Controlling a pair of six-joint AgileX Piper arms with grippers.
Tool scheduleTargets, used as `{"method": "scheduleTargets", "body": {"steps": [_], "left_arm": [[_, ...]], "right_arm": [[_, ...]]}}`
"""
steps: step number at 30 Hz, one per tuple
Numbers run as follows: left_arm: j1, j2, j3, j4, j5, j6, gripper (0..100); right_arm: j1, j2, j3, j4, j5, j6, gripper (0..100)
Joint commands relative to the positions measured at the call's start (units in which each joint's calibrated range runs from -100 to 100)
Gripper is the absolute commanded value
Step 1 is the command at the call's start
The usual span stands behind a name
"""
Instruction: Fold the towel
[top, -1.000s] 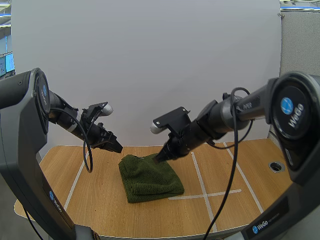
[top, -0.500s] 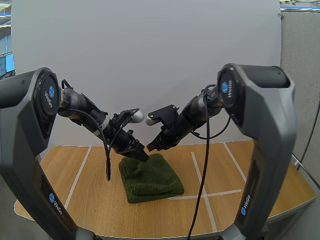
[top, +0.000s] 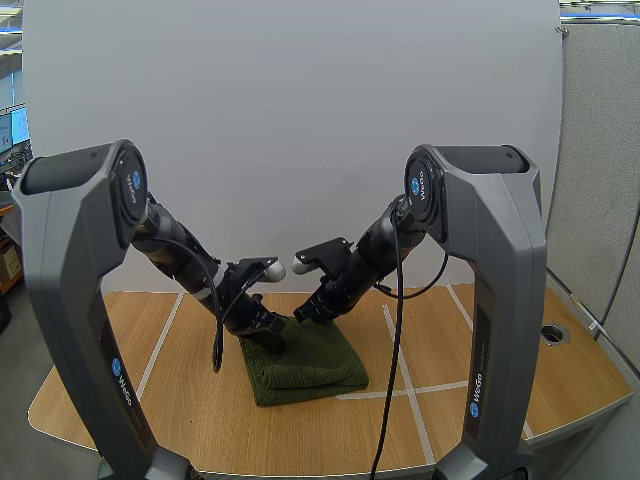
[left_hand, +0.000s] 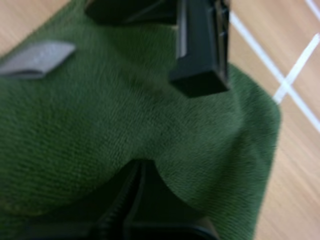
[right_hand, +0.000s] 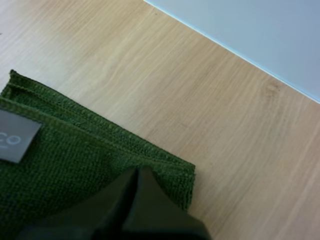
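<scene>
Resting with fingers pressed together, the left end effector (top: 271, 338) met the towel well in from the far edge and the right end effector (top: 303, 317) met the far edge of the green towel (top: 305, 365), which lay centre-frame on the worktop (top: 180, 400). Likely step: taking the far corners. Next needs a sure pinch, then a lift toward the near edge.

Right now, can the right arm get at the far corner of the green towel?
Probably yes. The right tool rests its tip on the towel just inside that corner, with bare table beyond it. The left tool is down on the towel well in from the far edge, clear of that corner.
</scene>
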Motion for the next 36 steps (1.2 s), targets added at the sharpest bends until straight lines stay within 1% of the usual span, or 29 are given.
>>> {"method": "scheduleTargets", "body": {"steps": [1,5,10,13,18,20,24,26,27,30,32,33,36], "left_arm": [[-0.2,5.1,0.2,1.7,-4.4,0.8,0],[-0.13,6.2,0.2,3.1,-8.9,0.8,0],[-0.13,6.6,0.2,4.6,-15.6,0.8,0],[-0.13,6.6,-0.1,4.6,-17.3,0.8,0],[-0.13,6.6,-2.2,4.8,-16.1,1.8,0],[-0.13,6.6,-3.9,6.4,-15.9,2.0,0],[-0.3,6.9,-4.0,7.4,-15.9,3.3,0],[-0.65,7.4,-4.2,7.7,-15.9,3.4,0],[-1.12,8.2,-4.3,7.7,-15.9,3.4,0],[-2.61,10.0,-4.3,7.7,-15.3,3.3,0],[-3.97,11.0,-4.3,7.5,-15.3,2.3,0],[-4.73,11.0,-4.3,7.0,-15.3,2.1,0],[-6.11,11.0,-4.3,4.7,-16.3,1.4,0]], "right_arm": [[-0.6,2.0,-0.3,0.2,-2.0,-1.0,0],[-2.6,2.0,-0.3,0.2,-2.4,-1.0,0],[-5.5,2.0,-0.3,-0.3,2.0,-1.0,0],[-6.6,2.0,-0.3,-0.3,5.9,-1.0,0],[-7.6,1.9,-0.3,-0.3,10.9,-1.0,0],[-7.9,-0.2,-0.3,-0.6,11.3,-1.0,0],[-8.9,-6.1,-0.3,-1.3,13.4,-0.3,0],[-9.4,-8.4,-0.3,-1.4,14.7,-0.3,0],[-9.5,-9.4,-0.3,-1.4,14.9,-0.2,0],[-10.0,-12.6,-0.3,-2.8,15.7,1.2,0],[-10.2,-13.9,-0.3,-4.8,16.9,2.6,0],[-10.3,-14.3,-0.3,-5.6,18.0,3.2,0],[-11.0,-14.6,-0.3,-6.6,21.3,4.2,0]]}}
